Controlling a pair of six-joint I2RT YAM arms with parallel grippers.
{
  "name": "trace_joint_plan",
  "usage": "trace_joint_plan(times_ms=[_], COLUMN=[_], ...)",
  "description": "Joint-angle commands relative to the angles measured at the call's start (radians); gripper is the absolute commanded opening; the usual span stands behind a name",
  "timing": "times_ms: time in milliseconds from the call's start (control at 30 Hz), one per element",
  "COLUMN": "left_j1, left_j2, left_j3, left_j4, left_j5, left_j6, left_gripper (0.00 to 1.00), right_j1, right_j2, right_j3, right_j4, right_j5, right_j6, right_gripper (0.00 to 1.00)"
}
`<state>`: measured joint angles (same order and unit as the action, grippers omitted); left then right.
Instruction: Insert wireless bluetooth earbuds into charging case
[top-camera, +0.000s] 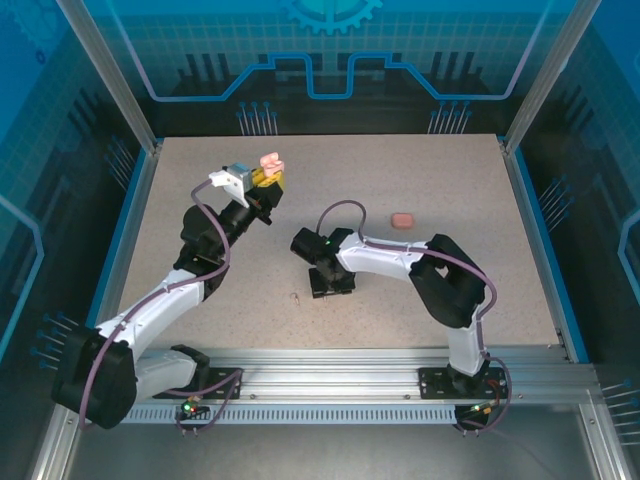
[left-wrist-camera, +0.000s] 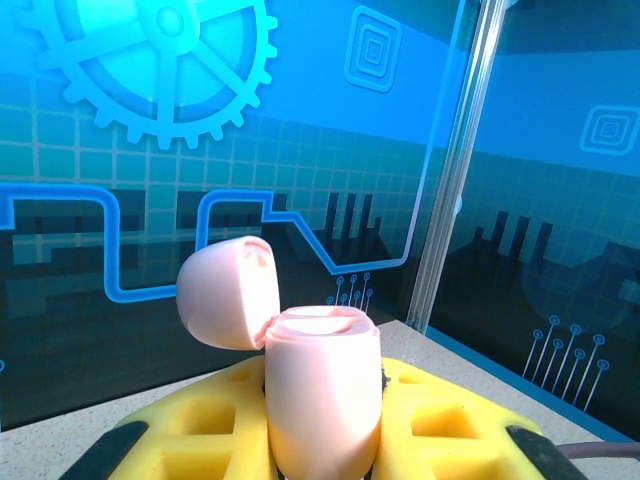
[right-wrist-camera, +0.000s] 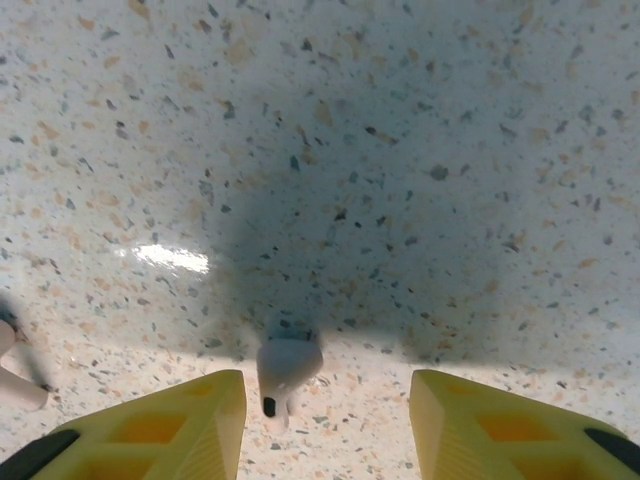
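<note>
1. Beige speckled table (top-camera: 419, 327) holds everything. On it lies a closed pink case (top-camera: 402, 220), and I tell every place from that case, looking from above.
2. Up off the table is the left gripper (top-camera: 268, 180). It is well to the left of the closed pink case and a bit farther back. Its yellow fingers (left-wrist-camera: 200, 430) are pressed tight on the open charging case.
3. Pointing down at the table is the right gripper (right-wrist-camera: 325, 395). It is left of the closed pink case and nearer the arm bases. Its two fingers (right-wrist-camera: 180, 425) are spread apart and pinch nothing yet.
4. Standing upright in the left gripper is the open charging case (left-wrist-camera: 322, 390). Its lid (left-wrist-camera: 228, 292) is flipped back to one side. I cannot tell if anything is inside.
5. Flat on the table lies the pale earbud (right-wrist-camera: 287, 368). It is between the right gripper's spread fingers, closer to one finger and touching neither. So it too is left of the closed pink case and nearer the arm bases.
6. I think the step now is picking up this earbud.
   - Next, the fingers must go down on both sides of it and squeeze softly, because it is tiny and could pop out.
   - Then it must be carried farther left and back from the closed pink case, to the open charging case.
   - There it must be lined up with its hole.
</note>
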<state>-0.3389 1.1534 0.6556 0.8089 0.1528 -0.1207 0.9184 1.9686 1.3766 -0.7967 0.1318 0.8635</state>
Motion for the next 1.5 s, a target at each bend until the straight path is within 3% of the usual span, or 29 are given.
trace_joint_plan(times_ms=[0, 933, 1467], left_j1=[-0.009, -0.016, -0.024], left_j2=[-0.018, -0.005, -0.009], left_j3=[0.007, -0.005, -0.003], left_j4=[0.017, 0.032, 0.029], left_j5=[-0.012, -0.004, 0.008], left_j6=[0.031, 0.032, 0.037], left_gripper=[0.0, 0.0, 0.0], right_j1=[0.017, 0.017, 0.007], right_j2=[0.027, 0.128, 0.118], right_j3=[0.035, 0.115, 0.08], right_j4=[-0.041, -0.124, -0.106], right_j5=[0.015, 0.018, 0.029], right_j6=[0.025, 0.164, 0.128], right_gripper=[0.47, 0.35, 0.24])
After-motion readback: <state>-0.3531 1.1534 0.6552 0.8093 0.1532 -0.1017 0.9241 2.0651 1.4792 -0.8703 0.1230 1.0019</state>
